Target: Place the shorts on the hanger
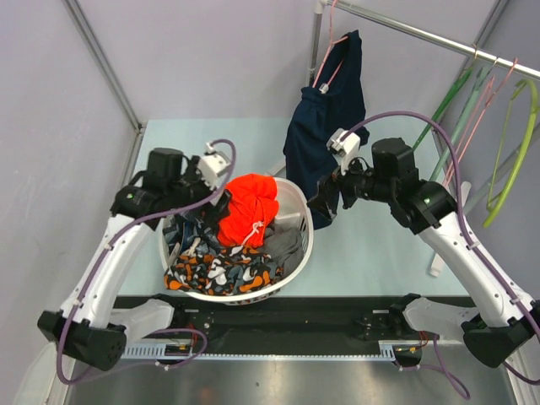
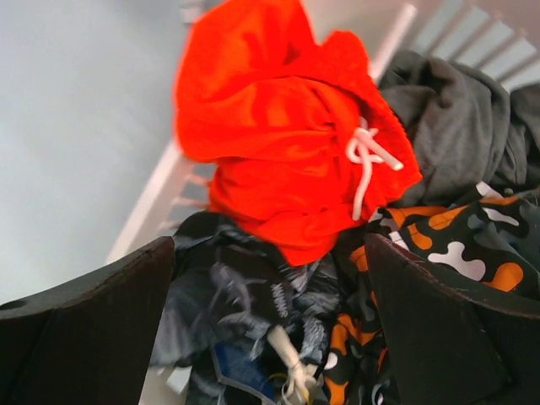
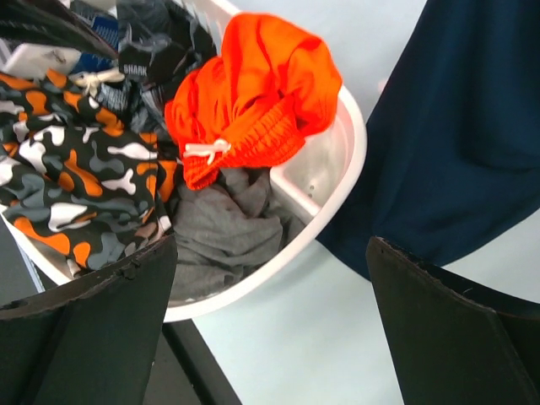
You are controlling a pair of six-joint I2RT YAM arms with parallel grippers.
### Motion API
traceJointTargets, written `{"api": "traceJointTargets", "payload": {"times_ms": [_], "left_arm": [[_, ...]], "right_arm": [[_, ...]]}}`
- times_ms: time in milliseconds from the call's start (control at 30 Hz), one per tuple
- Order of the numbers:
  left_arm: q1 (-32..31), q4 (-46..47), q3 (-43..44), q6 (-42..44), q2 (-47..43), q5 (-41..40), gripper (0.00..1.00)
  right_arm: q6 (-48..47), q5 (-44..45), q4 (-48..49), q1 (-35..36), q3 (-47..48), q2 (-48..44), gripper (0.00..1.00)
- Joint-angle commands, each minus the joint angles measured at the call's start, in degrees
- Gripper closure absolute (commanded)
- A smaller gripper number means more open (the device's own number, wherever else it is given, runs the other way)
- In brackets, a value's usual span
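Piling at basket (image 1: 307, 232) far rim: shorts (image 1: 250, 208) | left jaws apart beside them | right jaws apart outside rim

The shorts (image 2: 278, 126) lie bunched atop the pile in the basket (image 2: 156, 194), drawstring (image 2: 367, 160) showing. Grey cloth (image 2: 456, 126) sits right of them, patterned cloth (image 2: 447, 245) below it. The left pincer (image 2: 270, 245) hangs wide apart, gripping nothing.

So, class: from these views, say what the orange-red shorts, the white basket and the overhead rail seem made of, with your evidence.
The shorts: soft matte fabric, knit or woven unclear; it crumples in folds, with a gathered waistband. The basket: probably moulded plastic; smooth, faintly glossy, slotted walls. The rail: apparently metal, given its silver sheen.
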Motion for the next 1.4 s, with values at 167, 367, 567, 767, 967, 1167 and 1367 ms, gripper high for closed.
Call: {"api": "traceJointTargets", "payload": {"times_ms": [167, 367, 567, 767, 967, 1167, 1367], "left_arm": [[-13.78, 14.04, -8.11, 4.55, 5.47, -0.49, 0.02], [-19.06, 20.89, -10.75, 1.48, 12.33, -1.28, 0.02], [-21.34, 27.05, -13.74, -3.00, 16.64, -5.49, 0.07], [-21.26, 23.73, -10.23, -4.68, 10.61, -9.27, 0.68], [-20.73, 15.37, -0.13, -4.06, 5.05, -10.77, 1.00], [-19.68, 10.27, 11.12, -1.08, 0.91, -9.46, 1.00], [-19.41, 5.52, 22.64, 2.62, -0.94, -3.29, 1.00]], "right_arm": [[2.75, -5.52, -1.07, -2.96, 2.97, 1.32, 0.00], [7.33, -8.43, 0.60, -6.39, 2.88, 1.67, 0.00], [7.42, -8.44, 0.95, -6.48, 2.88, 1.41, 0.00], [7.16, -8.17, 1.48, -6.39, 2.88, 0.53, 0.00], [7.42, -8.09, 4.37, -6.48, 2.88, 0.53, 0.00], [5.05, -7.74, 8.15, -5.78, 2.97, -0.09, 0.00], [-0.66, -7.47, 12.99, -2.35, 2.96, -1.41, 0.00]]}}
